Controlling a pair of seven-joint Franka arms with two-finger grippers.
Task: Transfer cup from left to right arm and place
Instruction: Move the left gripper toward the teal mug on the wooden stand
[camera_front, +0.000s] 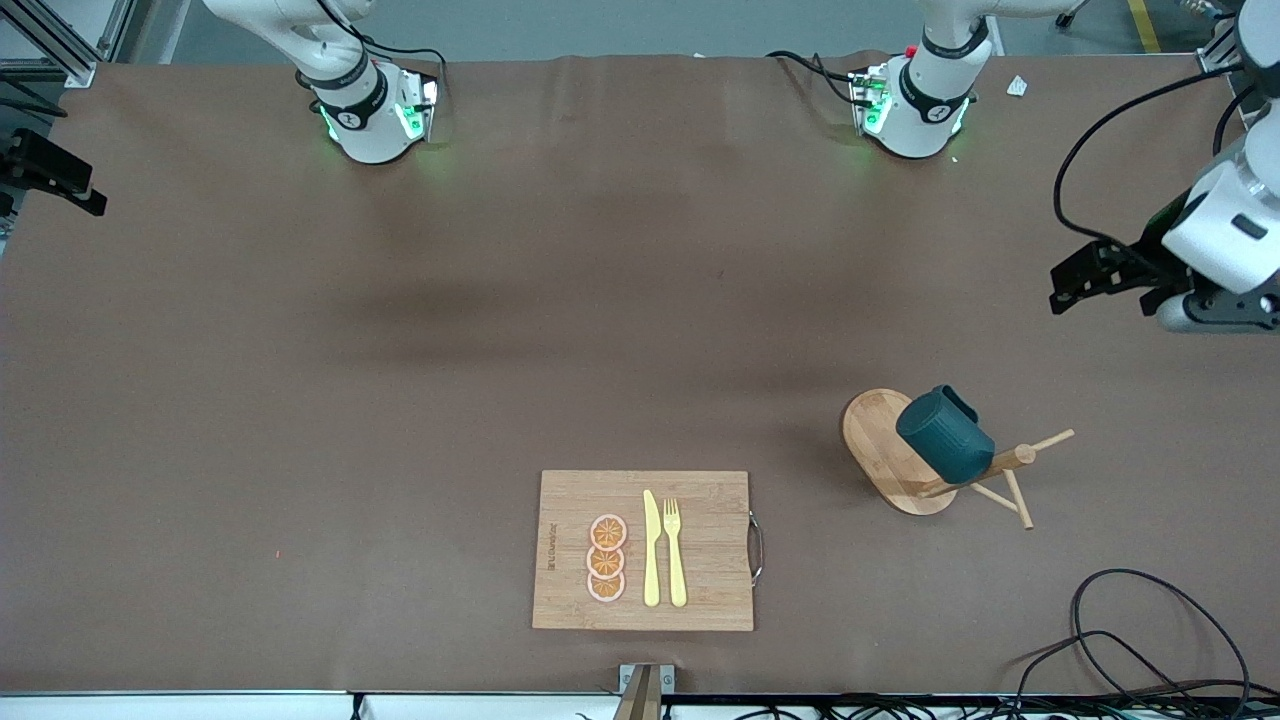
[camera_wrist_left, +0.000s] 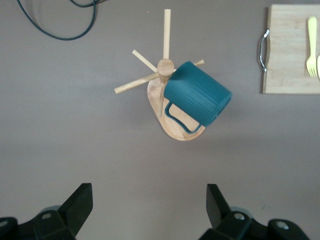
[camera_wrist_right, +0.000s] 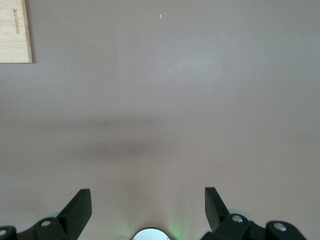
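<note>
— Where is the cup (camera_front: 944, 434)?

— Hung tilted on a peg of the wooden mug tree (camera_front: 900, 452), toward the left arm's end of the worktop (camera_front: 400, 350), likely so a hand can lift it off.

— And the hands?

— The left hand (camera_wrist_left: 148, 210) hovers near the tree, fingers spread, empty. The right hand (camera_wrist_right: 148, 210), also spread, waits over bare worktop.

— What differs between views?

— Only the left wrist view shows the cup's handle against the tree's base; the front view alone takes in the whole cutting board (camera_front: 700, 600) with its cutlery.
</note>
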